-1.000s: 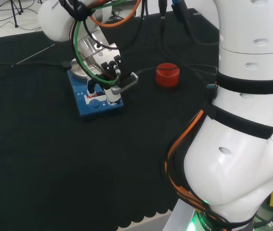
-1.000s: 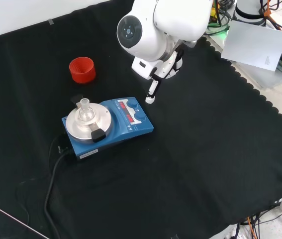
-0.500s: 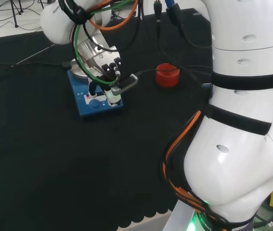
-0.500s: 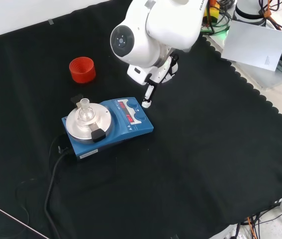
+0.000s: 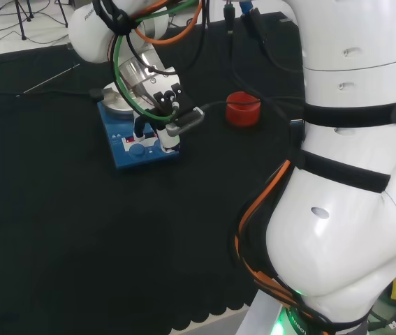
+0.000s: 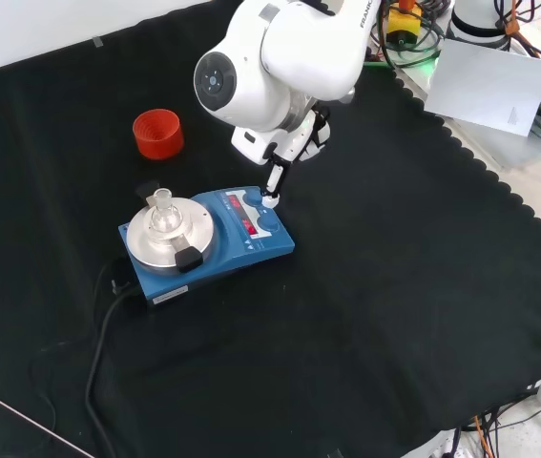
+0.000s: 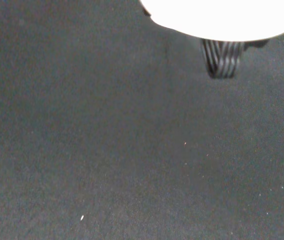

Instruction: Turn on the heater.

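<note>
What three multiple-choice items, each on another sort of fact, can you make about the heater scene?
1. In the front view, the red ribbed ring lies where from the blue heater?
A. Above and left
B. Below and right
C. On its plate

2. What colour is the bench cloth?
A. White
B. Black
C. Green

3. How is the hand posed?
A. Curled round the flask
B. Flat on the cloth
C. One finger pointing down at the heater's control panel

Answers: 1 A, it sits up-left on the cloth. 2 B, plainly black. 3 C, a fingertip reaches the panel edge.

A black cloth (image 6: 413,286) (scalloped along its edge) covers the bench, pale floor (image 6: 537,181) beyond.
</note>
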You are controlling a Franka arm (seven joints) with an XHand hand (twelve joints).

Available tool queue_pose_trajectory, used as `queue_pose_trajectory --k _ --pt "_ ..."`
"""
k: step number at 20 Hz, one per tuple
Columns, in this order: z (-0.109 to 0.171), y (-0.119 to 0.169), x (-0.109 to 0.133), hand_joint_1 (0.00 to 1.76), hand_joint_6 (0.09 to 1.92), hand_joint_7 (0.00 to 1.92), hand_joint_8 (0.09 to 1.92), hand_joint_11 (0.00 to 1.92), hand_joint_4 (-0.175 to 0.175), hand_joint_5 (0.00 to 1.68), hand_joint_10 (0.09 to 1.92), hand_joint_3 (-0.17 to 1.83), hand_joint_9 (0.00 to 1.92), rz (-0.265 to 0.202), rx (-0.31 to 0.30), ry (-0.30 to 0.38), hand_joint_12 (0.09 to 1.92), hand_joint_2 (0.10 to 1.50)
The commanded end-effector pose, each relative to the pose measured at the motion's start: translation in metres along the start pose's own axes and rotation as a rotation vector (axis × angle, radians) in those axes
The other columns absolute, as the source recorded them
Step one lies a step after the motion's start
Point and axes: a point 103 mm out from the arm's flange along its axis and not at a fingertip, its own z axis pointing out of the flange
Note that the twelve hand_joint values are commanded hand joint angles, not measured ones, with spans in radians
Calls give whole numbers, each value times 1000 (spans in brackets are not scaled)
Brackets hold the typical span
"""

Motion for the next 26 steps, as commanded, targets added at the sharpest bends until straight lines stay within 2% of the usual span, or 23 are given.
queue_pose_trajectory --k 1,9,26 --pt "0 4 -2 1542 99 1690 1920 1772 3 351 1837 1427 1816 -8 12 8 1908 461" --pt "-2 9 -3 1543 88 1693 1920 1774 3 355 1838 1437 1818 -19 42 7 1907 458" --pt "3 11 -3 1545 87 1698 1920 1777 4 366 1838 1449 1820 -26 56 8 1903 452"
